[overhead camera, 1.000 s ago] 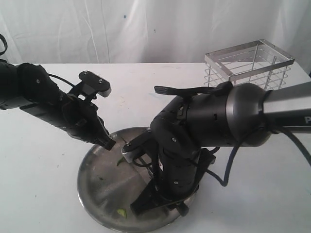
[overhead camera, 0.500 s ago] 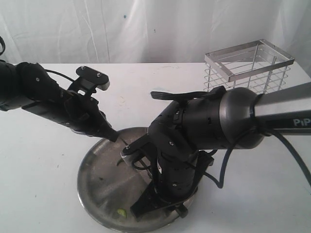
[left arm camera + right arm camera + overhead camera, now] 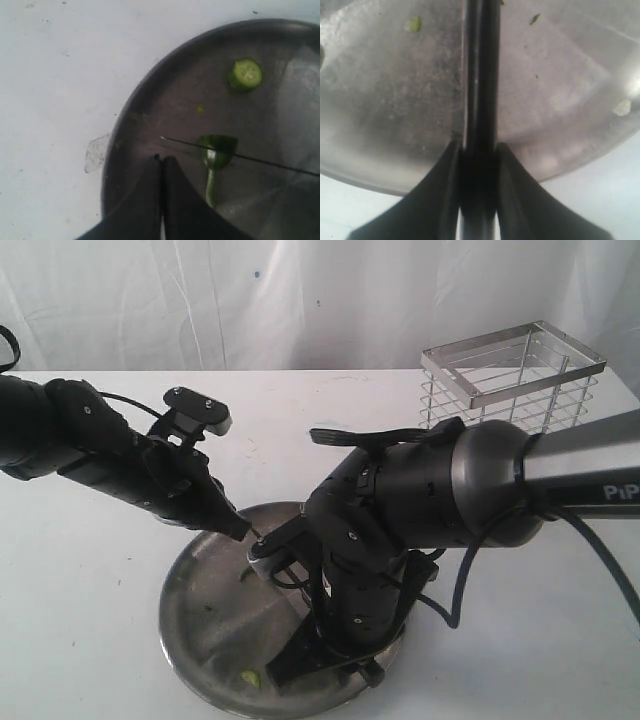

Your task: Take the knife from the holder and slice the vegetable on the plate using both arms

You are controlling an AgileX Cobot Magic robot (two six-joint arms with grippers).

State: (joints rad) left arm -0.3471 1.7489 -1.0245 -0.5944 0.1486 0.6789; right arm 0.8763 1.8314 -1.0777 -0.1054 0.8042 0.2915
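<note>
The knife point(image 3: 481, 75) is clamped by its handle in my right gripper point(image 3: 478, 147), which is shut on it low over the near side of the metal plate point(image 3: 200, 610). In the left wrist view the thin black blade point(image 3: 270, 162) lies across the cut top of the dark-green vegetable point(image 3: 218, 147), whose stem points toward my left gripper point(image 3: 161, 159). That gripper is shut and empty, its tips just beside the stem, apart from it. In the exterior view my left gripper point(image 3: 240, 531) sits at the plate's far rim, by the vegetable point(image 3: 245, 571). The right arm's bulk hides most of the knife there.
The chrome wire holder point(image 3: 515, 375) stands empty at the back right of the white table. One round green slice point(image 3: 245, 74) lies loose on the plate, seen near the front rim as the slice point(image 3: 250, 677) in the exterior view. Small green crumbs point(image 3: 412, 24) dot the metal.
The left gripper rose slightly off the plate's rim, then came back down toward the vegetable. The right arm shifted a little to the left at first and has since held still.
</note>
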